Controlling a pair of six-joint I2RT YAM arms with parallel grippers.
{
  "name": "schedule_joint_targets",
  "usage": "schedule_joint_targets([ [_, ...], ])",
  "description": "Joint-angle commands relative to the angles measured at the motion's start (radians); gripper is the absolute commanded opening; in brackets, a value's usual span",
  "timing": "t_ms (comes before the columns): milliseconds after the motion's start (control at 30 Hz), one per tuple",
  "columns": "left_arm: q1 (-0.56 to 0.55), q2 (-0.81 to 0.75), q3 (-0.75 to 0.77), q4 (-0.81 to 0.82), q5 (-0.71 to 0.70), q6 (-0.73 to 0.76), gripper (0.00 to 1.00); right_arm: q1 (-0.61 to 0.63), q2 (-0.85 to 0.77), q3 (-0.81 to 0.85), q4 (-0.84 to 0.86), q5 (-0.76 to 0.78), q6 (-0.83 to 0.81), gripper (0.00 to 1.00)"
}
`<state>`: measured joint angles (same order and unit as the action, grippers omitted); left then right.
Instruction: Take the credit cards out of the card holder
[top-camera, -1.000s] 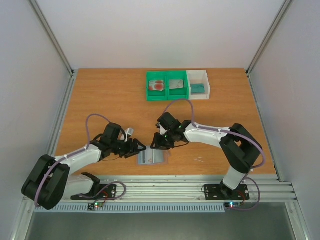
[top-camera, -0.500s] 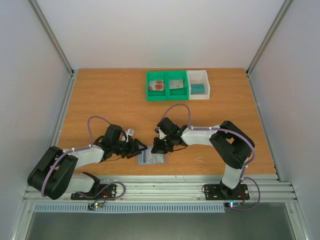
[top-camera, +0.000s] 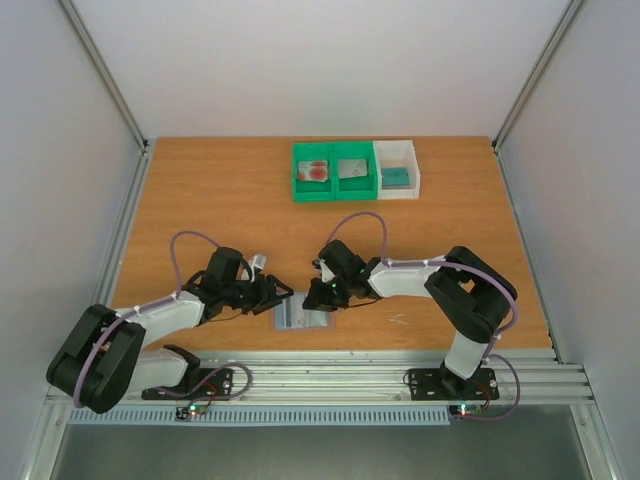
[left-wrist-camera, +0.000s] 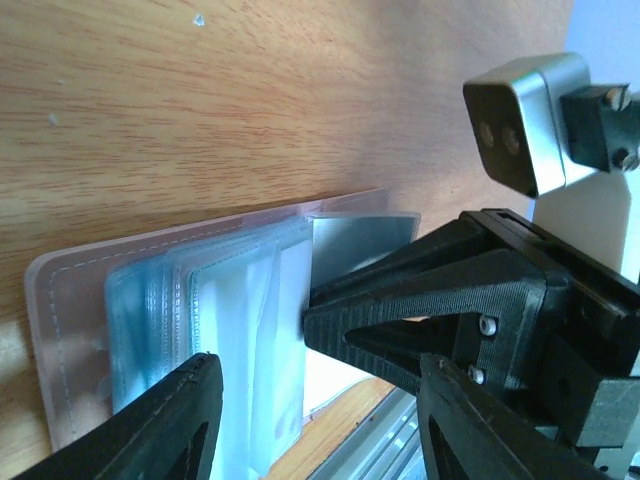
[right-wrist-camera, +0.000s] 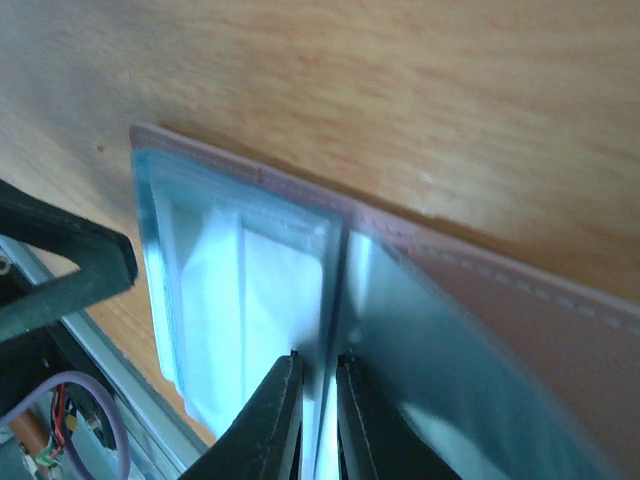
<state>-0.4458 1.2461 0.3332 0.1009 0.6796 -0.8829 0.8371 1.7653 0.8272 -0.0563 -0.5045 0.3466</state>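
Observation:
The card holder (top-camera: 300, 319) lies open near the table's front edge, blue-grey panels up, with a brownish-pink rim (left-wrist-camera: 70, 330) (right-wrist-camera: 540, 300). The grey part at its far side is a clear sleeve. My right gripper (top-camera: 320, 297) (right-wrist-camera: 318, 362) is nearly shut at the edge of the clear sleeves. My left gripper (top-camera: 282, 296) (left-wrist-camera: 320, 425) is open at the holder's left panel, one finger (left-wrist-camera: 170, 420) over the panel and the other (left-wrist-camera: 470, 420) off to the side. Nothing is between its fingers.
At the back stands a green tray (top-camera: 334, 190) holding a white card with red blotches (top-camera: 317, 171) and a grey card (top-camera: 352, 168). A white tray (top-camera: 412, 165) next to it holds a teal card (top-camera: 397, 176). A metal rail (top-camera: 330, 375) runs along the table's front edge.
My right gripper has come down onto the holder and nearly closed at the edge of its clear sleeves. The left gripper has hardly moved.

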Motion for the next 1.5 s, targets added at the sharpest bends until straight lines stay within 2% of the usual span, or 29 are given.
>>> schedule_joint_targets([
  [0,-0.002,-0.027,0.031,-0.005,0.004,0.015,0.55,0.022,-0.064,0.032,-0.156,0.032,-0.039,0.12],
  [133,-0.002,-0.033,0.049,-0.048,-0.017,0.031,0.56,0.029,-0.063,0.065,-0.217,0.051,-0.052,0.10],
  [467,-0.002,-0.063,0.035,-0.083,-0.030,0.030,0.58,0.038,-0.035,0.052,-0.180,0.030,-0.021,0.11],
  [600,-0.002,-0.062,0.009,-0.053,-0.025,0.037,0.59,0.040,-0.027,0.060,-0.145,-0.005,-0.003,0.13],
  [733,-0.003,-0.062,-0.017,-0.021,-0.020,0.024,0.59,0.044,-0.011,0.076,-0.176,0.023,-0.011,0.13],
  [1067,-0.002,-0.114,-0.051,0.014,0.004,-0.016,0.59,0.050,0.008,0.012,-0.148,0.093,0.035,0.03],
  [1300,-0.002,-0.172,-0.044,0.000,0.020,-0.025,0.59,0.059,0.022,-0.006,-0.105,0.086,0.058,0.02],
  [1467,-0.002,-0.144,-0.029,-0.005,0.015,-0.016,0.56,0.059,0.022,-0.016,-0.089,0.082,0.060,0.02],
])
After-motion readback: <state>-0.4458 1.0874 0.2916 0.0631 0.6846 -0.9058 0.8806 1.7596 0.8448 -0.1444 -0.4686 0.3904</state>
